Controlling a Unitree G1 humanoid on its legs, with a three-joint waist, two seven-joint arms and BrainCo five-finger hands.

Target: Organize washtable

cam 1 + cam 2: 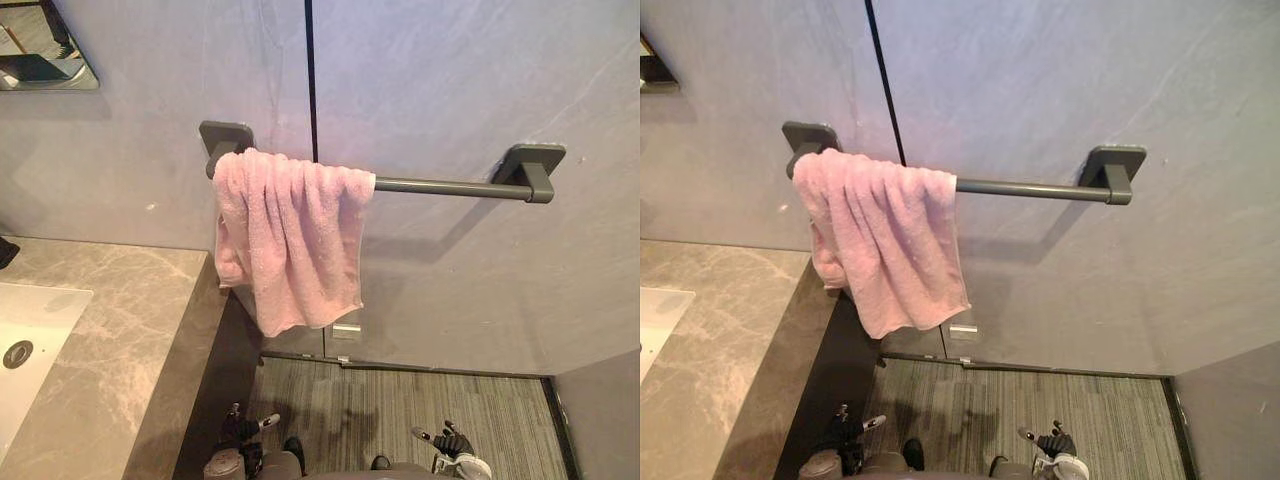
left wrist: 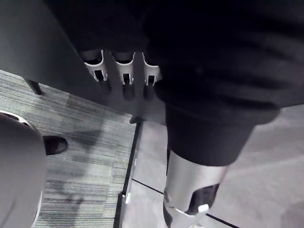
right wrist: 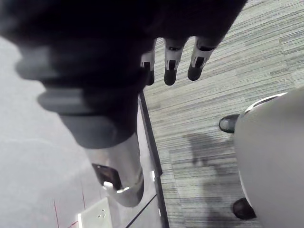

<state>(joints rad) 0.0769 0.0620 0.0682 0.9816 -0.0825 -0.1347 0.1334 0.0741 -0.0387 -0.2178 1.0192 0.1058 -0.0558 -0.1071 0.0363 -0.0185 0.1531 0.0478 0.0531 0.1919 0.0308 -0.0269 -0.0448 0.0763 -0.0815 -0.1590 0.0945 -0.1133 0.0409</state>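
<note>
Centrally, a pink towel [image 1: 290, 240] is seen draped in loose folds over the left end of a grey wall rail [image 1: 440, 187], beside a marble counter [image 1: 120, 340] with a white sink [image 1: 30, 340]. The left hand [image 1: 240, 430] and right hand [image 1: 452, 442] are held low above the carpeted floor [image 1: 380, 410], fingers relaxed and apart, nothing grasped.

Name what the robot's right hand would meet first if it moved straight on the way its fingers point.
Probably the striped carpet: the right hand hangs with straight fingers aimed at it, and nothing shows between them, though depth is unclear.
</note>
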